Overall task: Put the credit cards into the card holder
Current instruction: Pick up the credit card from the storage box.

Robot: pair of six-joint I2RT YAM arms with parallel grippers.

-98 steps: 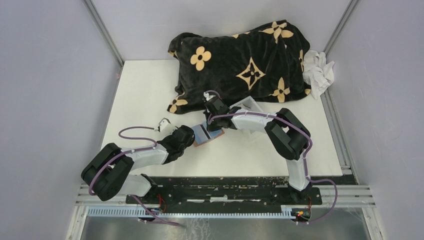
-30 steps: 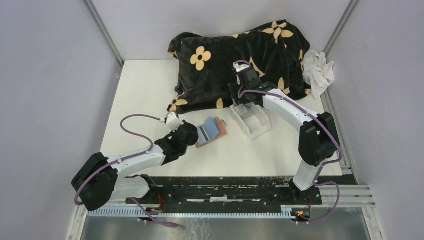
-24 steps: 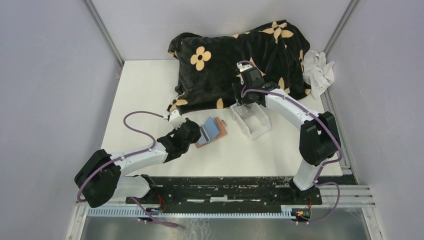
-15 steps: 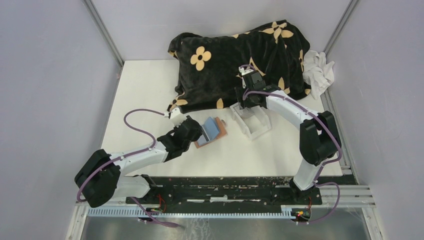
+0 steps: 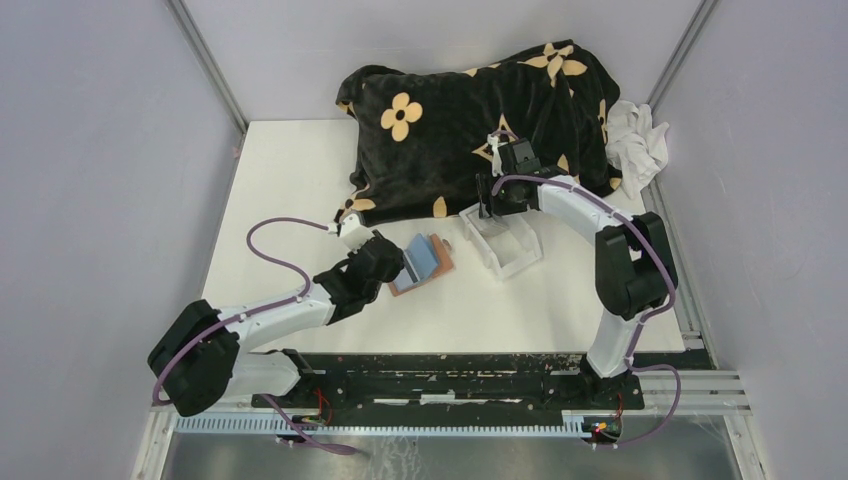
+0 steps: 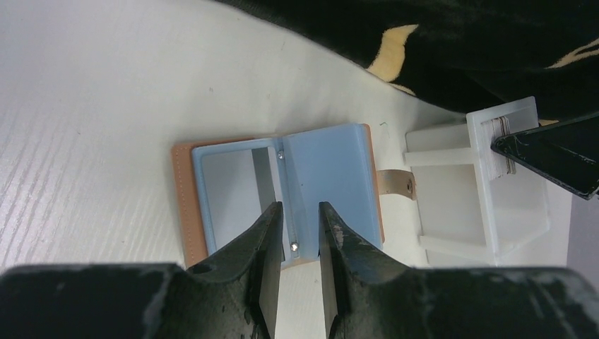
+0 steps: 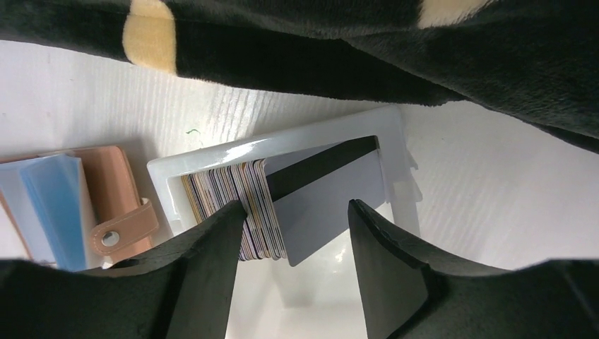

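The card holder (image 6: 282, 187) lies open on the table, brown leather with pale blue sleeves; it also shows as card holder (image 5: 428, 262). My left gripper (image 6: 298, 212) hovers at its near edge, the jaws narrowly open astride the sleeves' spine with nothing pinched. The credit cards (image 7: 240, 205) stand on edge as a stack in a clear tray (image 7: 233, 152). One grey card (image 7: 332, 201) with a black stripe leans out from the stack. My right gripper (image 7: 293, 212) is open over the tray, its left finger against the stack and the grey card between the jaws.
A black blanket (image 5: 470, 120) with tan flowers covers the back of the table, just behind the tray (image 5: 508, 245). A white cloth (image 5: 635, 140) lies at the back right. The holder's strap (image 6: 394, 183) points toward the tray.
My right gripper has moved right and up over the tray, and its jaws are narrowing. My left gripper has risen over the holder's near edge.
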